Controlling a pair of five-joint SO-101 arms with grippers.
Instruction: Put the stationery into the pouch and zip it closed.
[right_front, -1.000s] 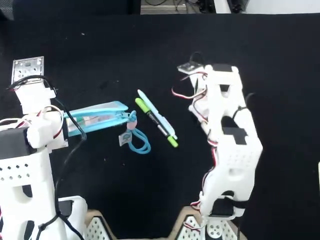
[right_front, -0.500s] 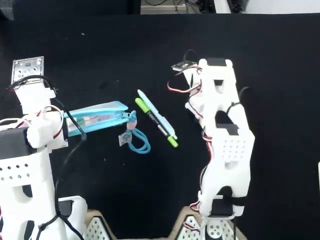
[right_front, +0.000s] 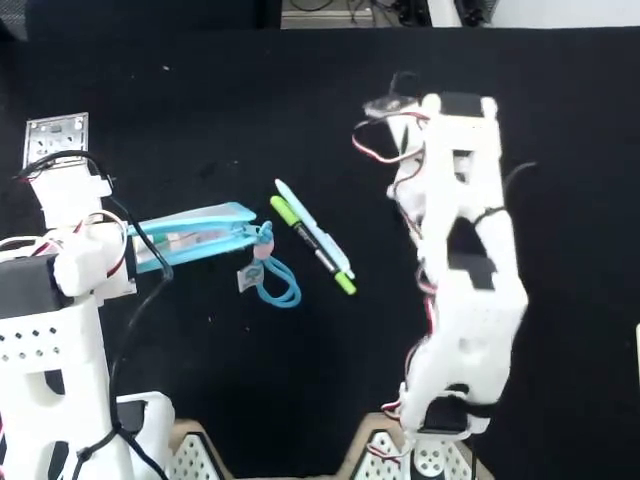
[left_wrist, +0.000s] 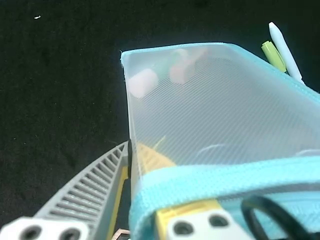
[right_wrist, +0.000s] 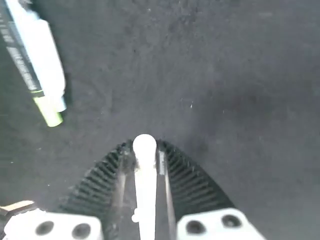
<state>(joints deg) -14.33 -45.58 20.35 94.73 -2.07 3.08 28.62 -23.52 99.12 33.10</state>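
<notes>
Two right-gripper (right_wrist: 145, 150) fingers were clamped on a slim white stick (right_wrist: 145, 190), which lay lengthwise between them with its rounded end just past the tips. It was carried above bare black worktop (right_front: 200, 100), right of the middle. I judged it one stationery item picked up but not yet delivered.

Left gripper (left_wrist: 132, 160): fingers closed on the near end of the pouch (left_wrist: 215, 110), one ridged finger outside the wall and the other seen through it. It held the pouch on its edge toward the worktop's left edge, long side pointing at the middle.

A pale shape and a pinkish shape showed through the translucent wall. I could not tell whether they were inside or behind it, nor how far the zip stood open.

Outstanding: a green highlighter (right_front: 312, 245) and a light blue pen (right_front: 322, 236) lay touching, side by side, near the middle of the worktop. They were just beyond the pouch's blue strap loop (right_front: 278, 285) and apart from both grippers.

Progress estimate was early. The held stick had to go in, then both pens, then the zip.
</notes>
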